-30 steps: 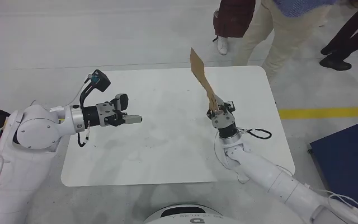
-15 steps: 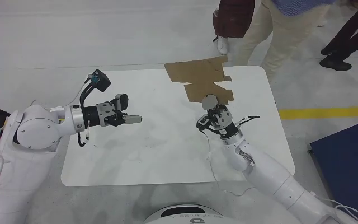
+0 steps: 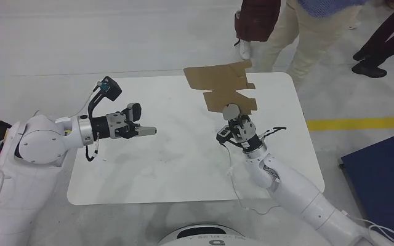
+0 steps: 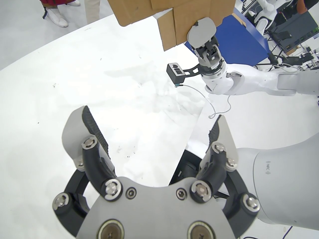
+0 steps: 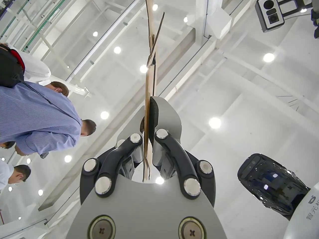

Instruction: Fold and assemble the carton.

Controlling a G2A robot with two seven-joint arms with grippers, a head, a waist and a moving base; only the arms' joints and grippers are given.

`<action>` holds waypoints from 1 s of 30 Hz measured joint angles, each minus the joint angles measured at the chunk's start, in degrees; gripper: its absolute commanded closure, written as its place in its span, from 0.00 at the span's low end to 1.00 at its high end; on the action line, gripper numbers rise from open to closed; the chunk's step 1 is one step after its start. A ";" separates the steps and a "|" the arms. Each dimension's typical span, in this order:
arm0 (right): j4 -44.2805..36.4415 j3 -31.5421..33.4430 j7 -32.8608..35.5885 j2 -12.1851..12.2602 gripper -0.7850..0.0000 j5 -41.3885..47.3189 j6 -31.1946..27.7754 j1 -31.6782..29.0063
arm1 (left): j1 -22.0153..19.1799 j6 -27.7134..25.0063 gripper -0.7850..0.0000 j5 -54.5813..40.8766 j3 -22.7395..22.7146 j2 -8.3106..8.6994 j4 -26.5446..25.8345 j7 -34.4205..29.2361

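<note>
Flat carton clamped at one edge in right gripper, raised above table. Left gripper spread apart, empty.

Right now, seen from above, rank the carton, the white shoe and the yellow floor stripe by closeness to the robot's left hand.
From the left hand:
1. Carton, held up in the right hand.
2. White shoe, on the floor behind.
3. Yellow floor stripe, far right.

One small grey mark, three letters beside a wave sign, on a white robot shell, left wrist view.
</note>
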 measured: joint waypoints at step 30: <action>2.69 -7.40 1.71 -8.75 1.00 13.89 15.37 3.30 | -12.67 -8.50 0.00 -42.00 17.87 -4.86 23.96 -7.27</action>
